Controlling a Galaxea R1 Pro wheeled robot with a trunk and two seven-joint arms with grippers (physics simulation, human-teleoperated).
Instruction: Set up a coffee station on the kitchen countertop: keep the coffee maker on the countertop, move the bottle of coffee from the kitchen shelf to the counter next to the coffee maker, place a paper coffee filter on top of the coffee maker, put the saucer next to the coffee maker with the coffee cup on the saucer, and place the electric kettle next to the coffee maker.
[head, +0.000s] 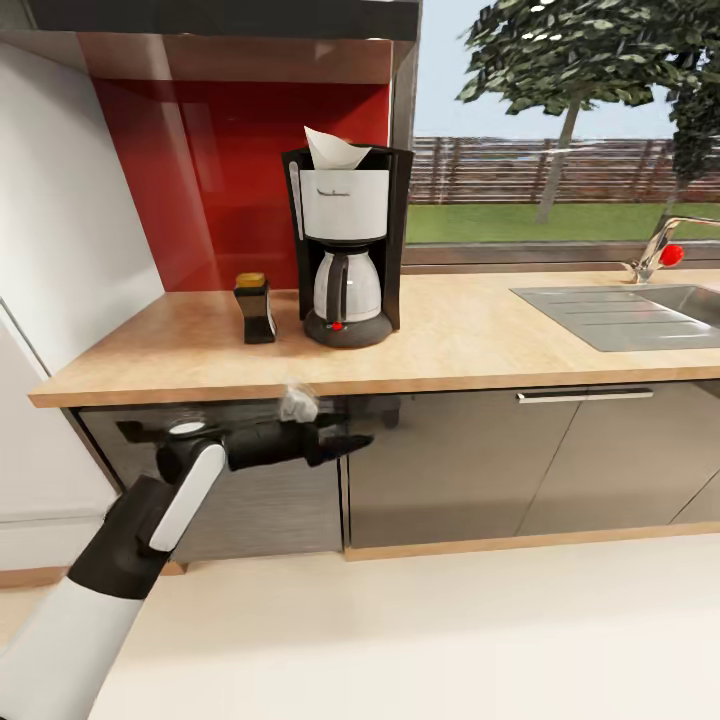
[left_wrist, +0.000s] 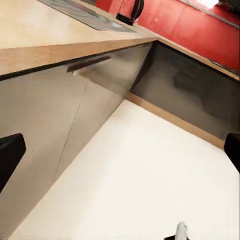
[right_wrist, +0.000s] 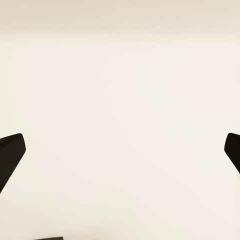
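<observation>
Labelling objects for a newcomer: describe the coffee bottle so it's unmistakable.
Find the long light wood-grain countertop under the red backsplash. Beside the tall black-and-white drip coffee maker, towards the white wall, stands the small dark flared bottle, far shorter, with a gold-yellow cap.

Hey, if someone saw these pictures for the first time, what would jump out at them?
Most likely the coffee maker, standing on the kitchen countertop against the red backsplash, with the paper coffee filter poking out of its top. The bottle of coffee stands just beside it, on the side away from the sink. In front of the cabinets, the left gripper hangs below the counter edge.
</observation>
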